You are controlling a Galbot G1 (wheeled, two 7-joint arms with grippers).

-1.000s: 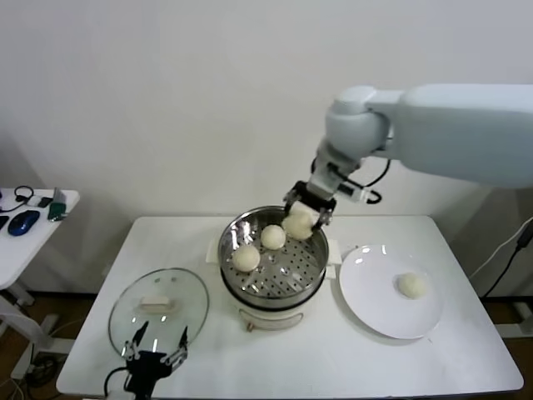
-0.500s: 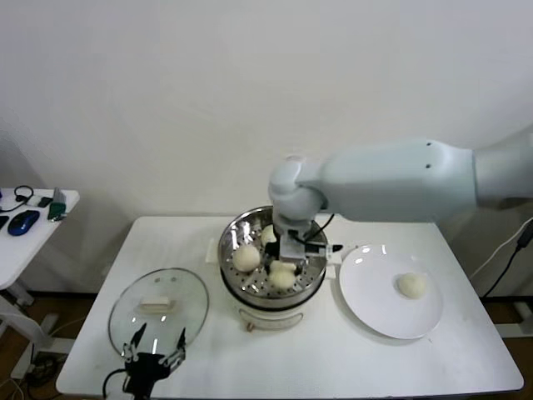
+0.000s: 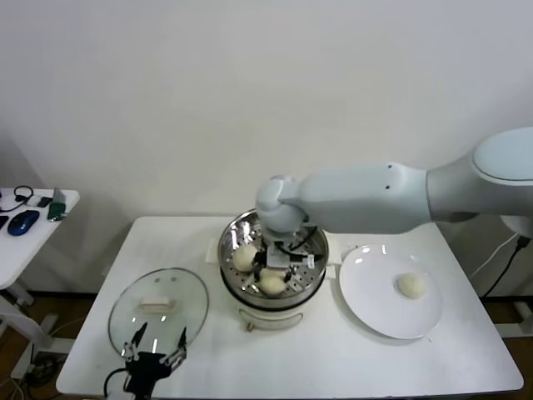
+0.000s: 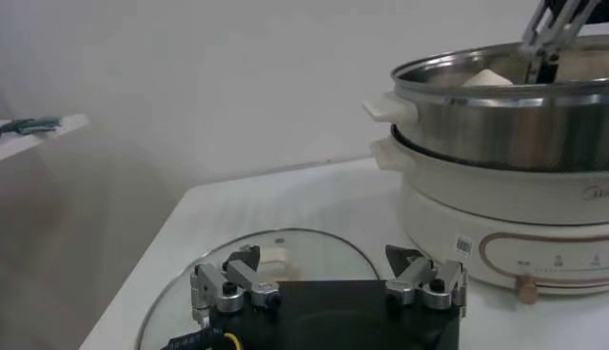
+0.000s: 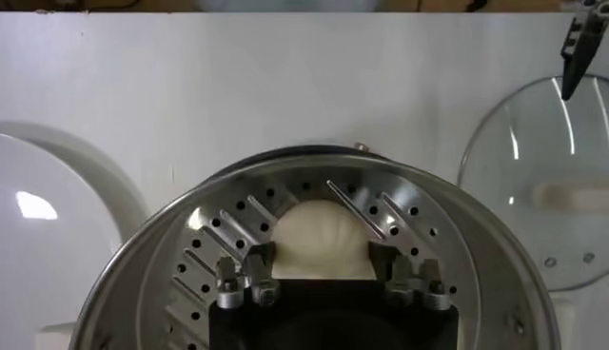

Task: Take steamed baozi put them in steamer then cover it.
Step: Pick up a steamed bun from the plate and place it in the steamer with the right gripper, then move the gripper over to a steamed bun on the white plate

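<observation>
My right gripper point(image 3: 276, 277) reaches down into the steel steamer point(image 3: 310, 275) and is opening around a cream-white baozi point(image 3: 272, 287), letting it go at the near part of the perforated tray. In the right wrist view the bun point(image 5: 321, 236) sits between the fingers point(image 5: 257, 259). A second baozi point(image 3: 243, 257) lies on the tray's left side. Any other bun in the pot is hidden by the arm. One baozi point(image 3: 411, 285) lies on the white plate point(image 3: 375, 300). The glass cover point(image 3: 158, 307) lies flat at the front left. My left gripper point(image 3: 155, 347) is open just above its near edge.
The plate stands right of the steamer. A side table point(image 3: 33, 218) with small items is at the far left. The steamer's cream base point(image 4: 495, 214) and knob face the table's front edge. The right arm's bulk spans above the pot from the right.
My right gripper has carried the baozi from the steamer's far rim down to the near part of the tray. The left arm has not moved.
</observation>
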